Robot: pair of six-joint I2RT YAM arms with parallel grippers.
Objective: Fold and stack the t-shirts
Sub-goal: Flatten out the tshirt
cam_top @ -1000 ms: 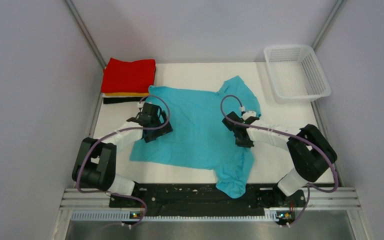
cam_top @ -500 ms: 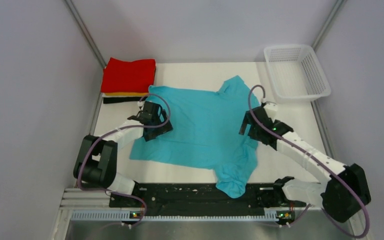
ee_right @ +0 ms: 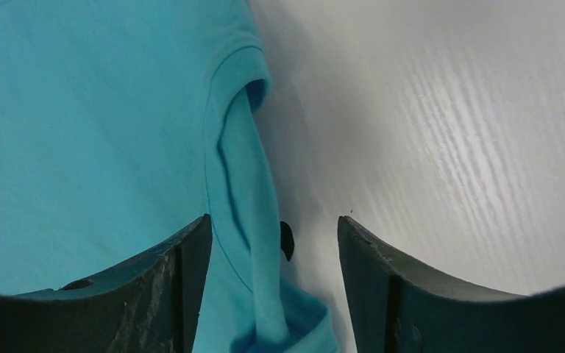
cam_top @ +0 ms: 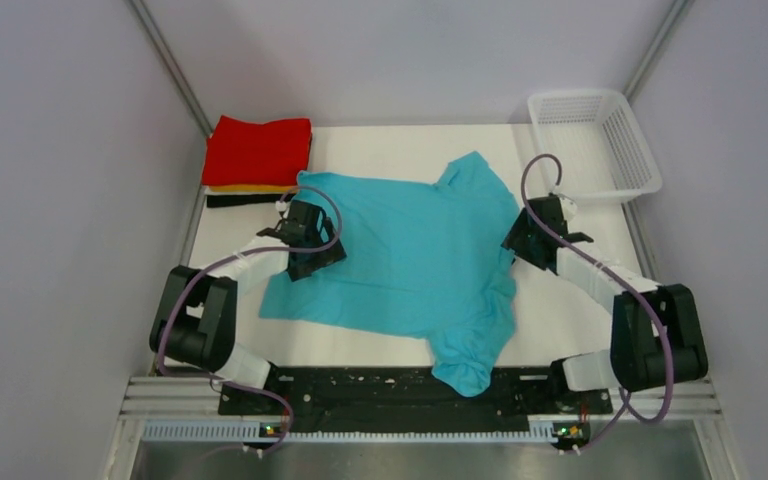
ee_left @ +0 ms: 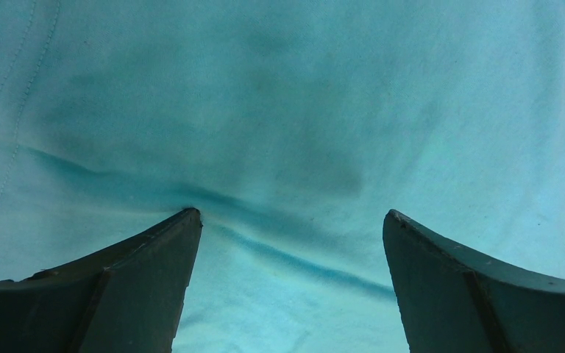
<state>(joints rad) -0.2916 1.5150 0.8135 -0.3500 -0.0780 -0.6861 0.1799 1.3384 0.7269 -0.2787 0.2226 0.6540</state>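
Right gripper (ee_right: 274, 219) sits part-open astride the collar band (ee_right: 239, 147) of the turquoise t-shirt (cam_top: 410, 260), gripping nothing; left gripper (ee_left: 290, 214) is spread wide and empty, tips at the cloth on the shirt's left side with a crease running between them. Shirt lies spread mid-table (cam_top: 400, 145), near sleeve (cam_top: 465, 365) bunched toward the front edge, folded stack (cam_top: 258, 150) in the far left corner. Judgement: bracket both collar layers before closing, pin the body with the left tips against dragging, and flatten that sleeve before folding

Spread t-shirt (cam_top: 410, 250) lies on the table (cam_top: 400, 140) at centre. Folded stack (cam_top: 258, 155) sits at 10 o'clock (just beside the shirt's corner); basket (cam_top: 592, 145) sits at 2 o'clock.
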